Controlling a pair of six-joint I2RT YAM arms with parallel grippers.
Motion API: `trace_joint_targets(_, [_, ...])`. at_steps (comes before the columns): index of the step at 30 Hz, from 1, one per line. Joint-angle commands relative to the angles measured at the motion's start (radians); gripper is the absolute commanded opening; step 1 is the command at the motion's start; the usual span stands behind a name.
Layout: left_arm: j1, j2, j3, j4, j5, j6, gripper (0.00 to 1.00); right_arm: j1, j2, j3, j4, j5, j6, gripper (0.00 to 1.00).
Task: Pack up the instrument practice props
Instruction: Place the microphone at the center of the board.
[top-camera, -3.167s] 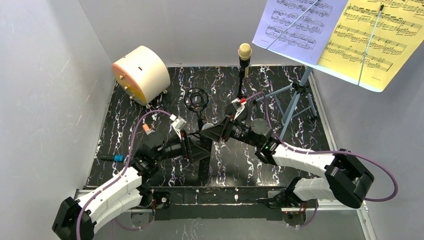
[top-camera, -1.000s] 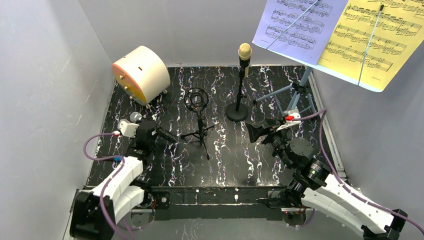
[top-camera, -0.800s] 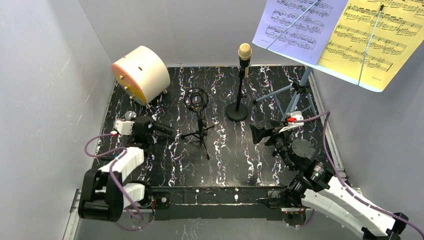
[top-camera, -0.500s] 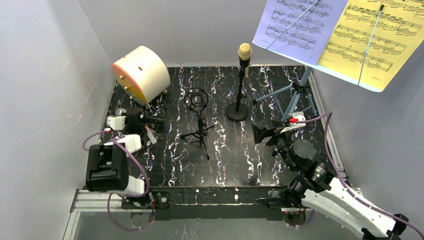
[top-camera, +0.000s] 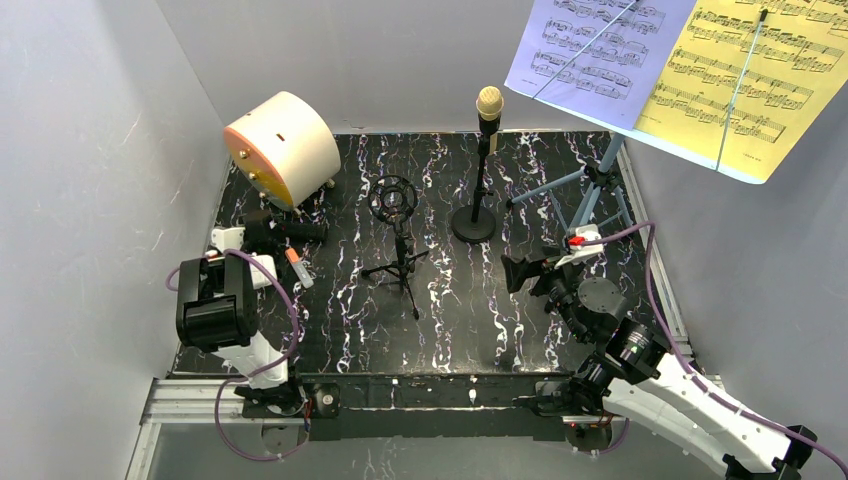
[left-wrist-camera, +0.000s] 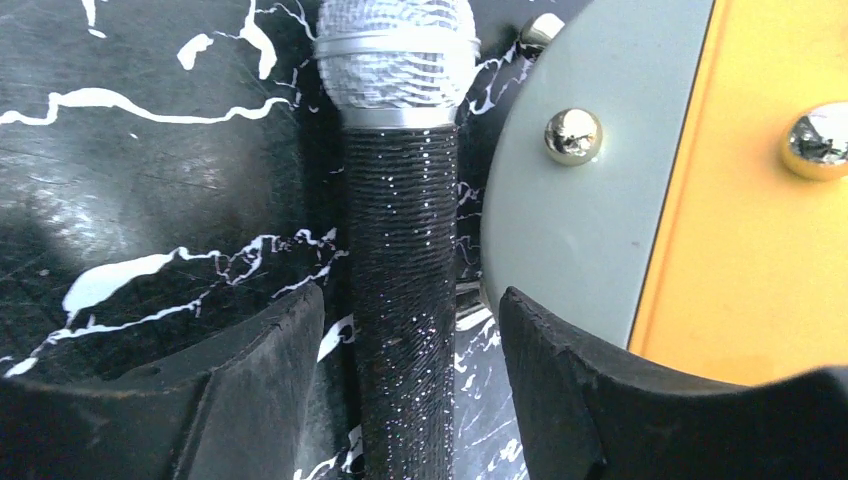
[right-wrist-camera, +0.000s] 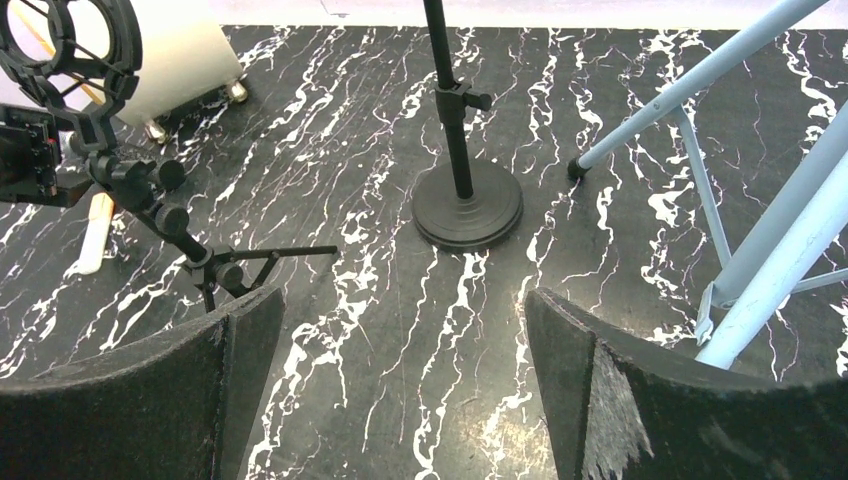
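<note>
The silver-headed microphone (left-wrist-camera: 400, 200) lies on the desk (left-wrist-camera: 150, 180), just beside the orange face of the cream cylinder (top-camera: 290, 145), likely its packing spot. The left claw (left-wrist-camera: 410, 330) straddles its handle, part open, gaps either side, gripping nothing. The right claw (right-wrist-camera: 400, 330) hovers wide open, empty, facing the round-base pole (right-wrist-camera: 466, 205).

"What carried it all?"
"A black table (top-camera: 470, 300) veined with white. The cream cylinder (top-camera: 283, 148) sat at its far left corner, and the silver-headed microphone (left-wrist-camera: 400, 250) lay flat just beside it."
"And elsewhere?"
"The tripod mic pole (top-camera: 400, 262) stood mid-table, the round-base pole (top-camera: 473, 222) behind it, and the blue music rack (top-camera: 590, 205) at the far right."
</note>
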Motion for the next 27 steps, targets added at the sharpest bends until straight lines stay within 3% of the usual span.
trace_joint_targets(1, [0.008,-0.020,0.027,0.026,0.023,0.011,0.66,-0.002,-0.007,0.036,-0.012,0.000,0.012,0.99])
trace_joint_targets(7, [0.010,-0.089,0.007,0.005,0.107,0.038,0.79,-0.002,-0.004,0.035,-0.013,-0.043,0.015,0.99])
trace_joint_targets(14, [-0.007,-0.238,0.003,-0.044,0.332,0.232,0.90,-0.002,0.015,0.042,-0.005,-0.103,-0.034,0.99])
trace_joint_targets(27, [-0.283,-0.740,-0.162,-0.319,0.441,0.496,0.92,-0.002,-0.003,0.080,-0.024,-0.197,-0.104,0.99])
